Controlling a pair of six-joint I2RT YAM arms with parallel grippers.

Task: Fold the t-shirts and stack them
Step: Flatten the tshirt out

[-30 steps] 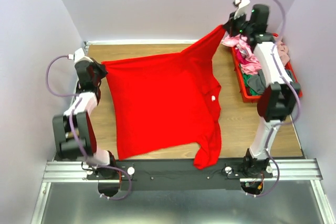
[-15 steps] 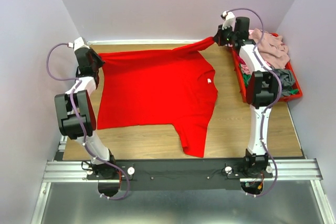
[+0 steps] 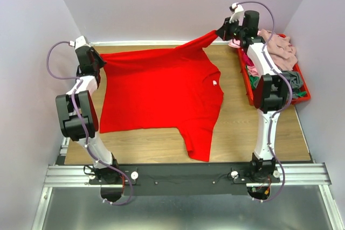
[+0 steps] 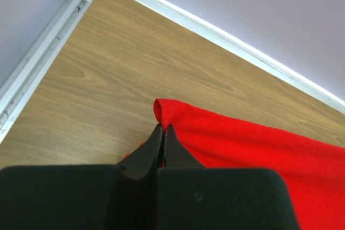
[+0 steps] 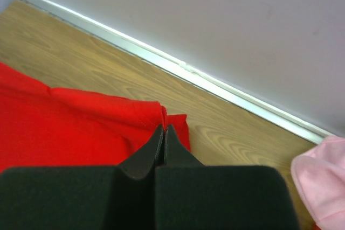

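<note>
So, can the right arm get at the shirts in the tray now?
Likely not yet: the tray sits right beside it, unobstructed, but the right claw is shut on the red shirt.

The red t-shirt (image 3: 161, 98) lies spread between my left claw (image 3: 101, 64) and right claw (image 3: 218, 32), far corners pinched. The pink and grey t-shirts (image 3: 276, 49) are heaped beside my right claw.

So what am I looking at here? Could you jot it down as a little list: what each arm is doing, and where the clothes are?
Table: wooden top
Red t-shirt: spread out on the table, white neck label showing
Left gripper: shut on the shirt's far left corner
Right gripper: shut on the shirt's far right corner
Tray: red plastic, at the table's right side
Other shirts: pink, beige and grey, heaped loose in the tray
Folding: not yet begun
</note>
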